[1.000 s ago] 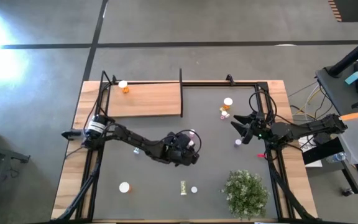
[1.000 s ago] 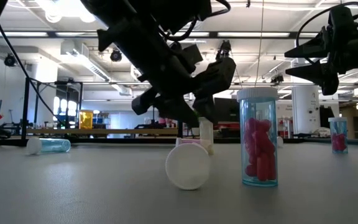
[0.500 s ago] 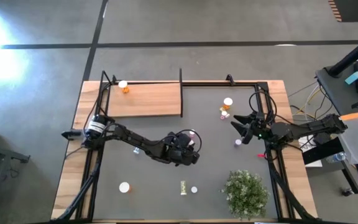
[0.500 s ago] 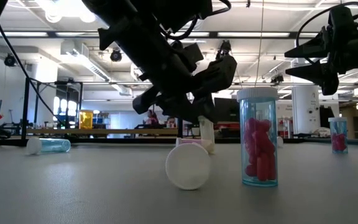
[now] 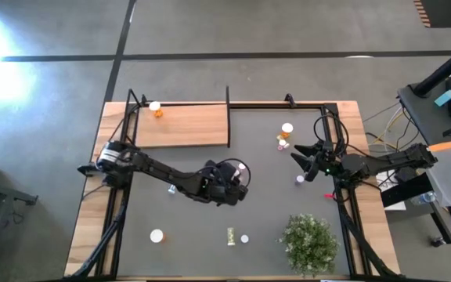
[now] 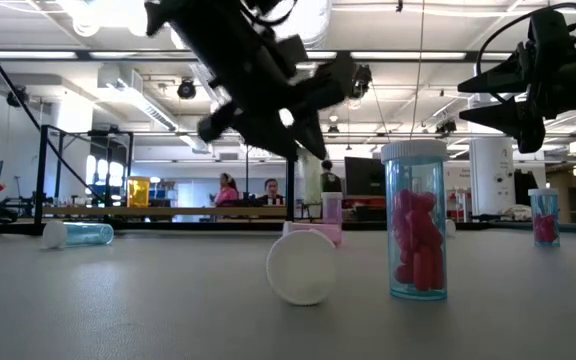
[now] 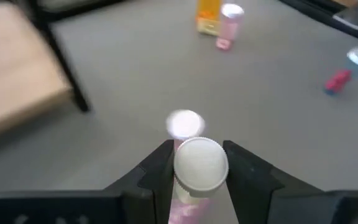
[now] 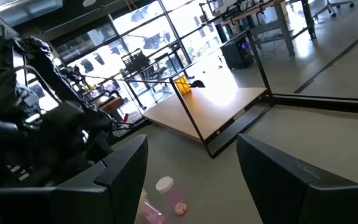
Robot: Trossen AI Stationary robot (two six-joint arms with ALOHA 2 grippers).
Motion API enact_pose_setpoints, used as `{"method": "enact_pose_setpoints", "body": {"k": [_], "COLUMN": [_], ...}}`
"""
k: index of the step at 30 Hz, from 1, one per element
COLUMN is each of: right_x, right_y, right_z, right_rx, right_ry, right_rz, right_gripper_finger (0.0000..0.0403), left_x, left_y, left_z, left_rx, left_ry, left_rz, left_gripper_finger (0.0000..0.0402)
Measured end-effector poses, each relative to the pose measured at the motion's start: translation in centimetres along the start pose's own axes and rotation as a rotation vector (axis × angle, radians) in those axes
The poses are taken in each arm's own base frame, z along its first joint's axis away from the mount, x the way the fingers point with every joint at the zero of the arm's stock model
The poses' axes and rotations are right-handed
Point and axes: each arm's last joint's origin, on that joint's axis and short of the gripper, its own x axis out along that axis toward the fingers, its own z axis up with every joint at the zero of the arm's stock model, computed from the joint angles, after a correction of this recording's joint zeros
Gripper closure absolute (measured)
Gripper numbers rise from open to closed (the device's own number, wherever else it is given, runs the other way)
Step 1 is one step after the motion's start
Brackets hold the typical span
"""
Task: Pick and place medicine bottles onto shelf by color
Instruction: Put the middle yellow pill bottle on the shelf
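Now lifted off mid-table with the left gripper [image 7: 197, 163] clamped on a clear bottle [image 7: 199, 167], ready for carrying to the shelf [image 5: 182, 125]; right gripper [image 5: 304, 163] idle, jaws apart.

Table [image 5: 178, 227]: wooden frame, dark grey mat on top. Shelf [image 5: 182, 125]: light wood board at the far left corner, one orange bottle [image 5: 156, 109] on its far left end. On the mat: bottles [image 5: 285, 135] near the far right, pink bottle [image 5: 300, 180] beside them, white-capped bottle [image 5: 157, 235] near left, two small bottles [image 5: 236, 236] near centre, bushy plant [image 5: 310, 243] near right.
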Motion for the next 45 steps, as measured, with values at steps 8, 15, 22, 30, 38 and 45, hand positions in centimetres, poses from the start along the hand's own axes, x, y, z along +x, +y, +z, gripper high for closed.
{"method": "enact_pose_setpoints", "body": {"k": [8, 15, 22, 30, 38, 45], "right_x": [0.0, 0.0, 0.0, 0.0, 0.0, 0.0], "right_y": [0.0, 0.0, 0.0, 0.0, 0.0, 0.0], "right_z": [0.0, 0.0, 0.0, 0.0, 0.0, 0.0], "right_rx": [0.0, 0.001, 0.0, 0.0, 0.0, 0.0], "right_ry": [0.0, -0.001, 0.0, 0.0, 0.0, 0.0], "right_rz": [0.0, 0.0, 0.0, 0.0, 0.0, 0.0], "right_gripper_finger": [0.0165, 0.0165, 0.0165, 0.0165, 0.0165, 0.0165], "left_x": [-2.7, -3.0, -1.7, -0.3, 2.4, 4.0], "left_y": [3.7, 8.1, 13.5, 19.2, 23.9, 26.1], "left_z": [2.9, 4.8, 5.4, 5.9, 6.5, 7.7], "left_rx": [-0.019, -0.067, -0.101, -0.211, -0.415, -0.427], "left_ry": [-0.045, -0.043, -0.012, -0.025, -0.124, -0.148], "left_rz": [0.167, 0.336, 0.518, 0.667, 0.76, 0.756], "left_gripper_finger": [0.0293, 0.0292, 0.0292, 0.0292, 0.0292, 0.0292]}}
